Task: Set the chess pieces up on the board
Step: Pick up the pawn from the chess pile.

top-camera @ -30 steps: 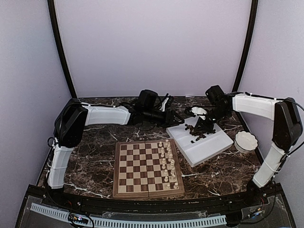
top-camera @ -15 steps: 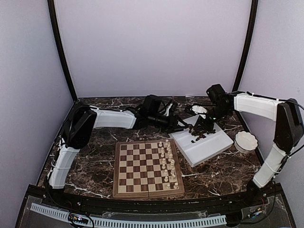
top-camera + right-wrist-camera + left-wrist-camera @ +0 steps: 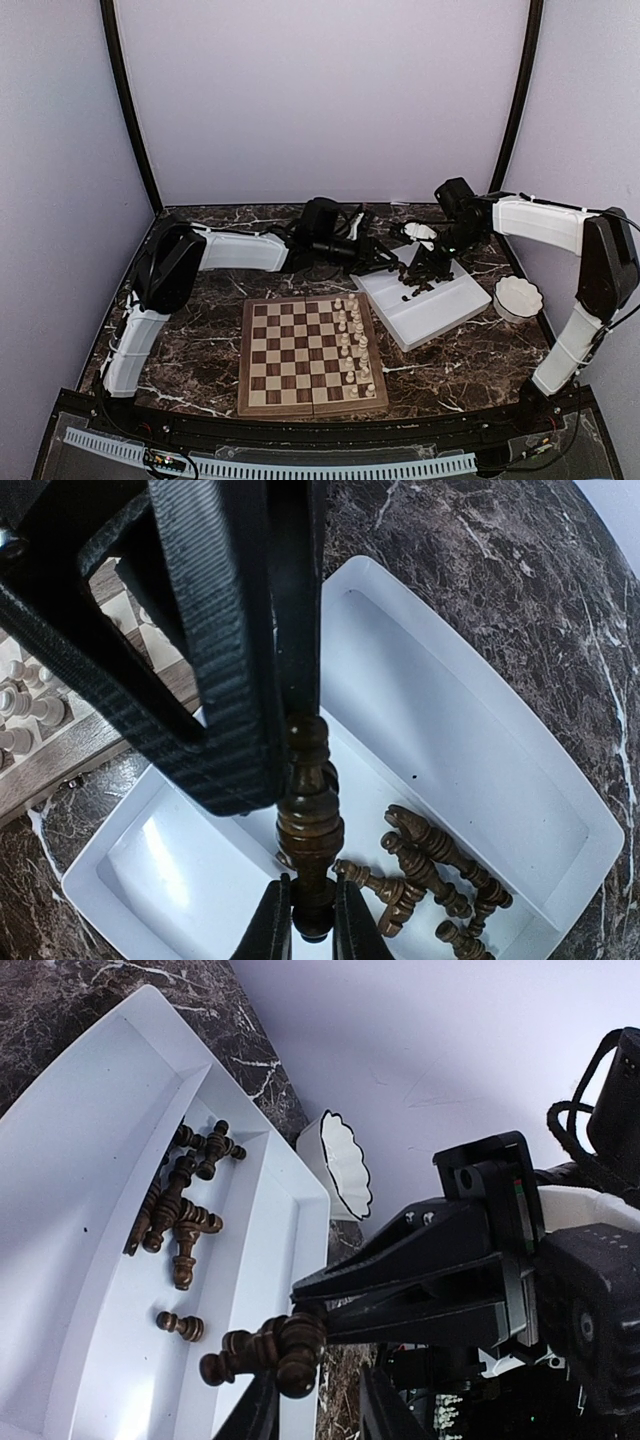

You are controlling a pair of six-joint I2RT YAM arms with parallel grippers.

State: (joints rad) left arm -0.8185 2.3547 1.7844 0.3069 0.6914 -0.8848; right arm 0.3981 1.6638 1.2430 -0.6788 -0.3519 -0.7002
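Dark marble tabletop (image 3: 200, 300) with white veins, pale lilac walls (image 3: 320, 90) all round, and a black pole (image 3: 128, 120) in each back corner.

Both tools meet over the white tray (image 3: 440, 315). The right tool (image 3: 310, 920) is squeezed tight on one end of a dark piece (image 3: 308, 820), and the piece sticks out toward the left tool (image 3: 318, 1405). The left tool is right up at the other end of that piece. Its fingers sit either side of it with the jaws a little apart and a gap showing on one side. So it's close, maybe brushing it, but not clamped as far as I can see.

Under and just past the right tool, the rest of the dark chess pieces (image 3: 175, 1215) lie tipped over in a loose heap inside the tray.

The board (image 3: 300, 360) lies flat on the near side of both tools, more on the left tool's side and just beside the tray. Cream-white pieces (image 3: 352, 340) stand along its edge closest to the tray. A white scalloped bowl (image 3: 518, 297) sits out to the right of the right tool, near the tray.
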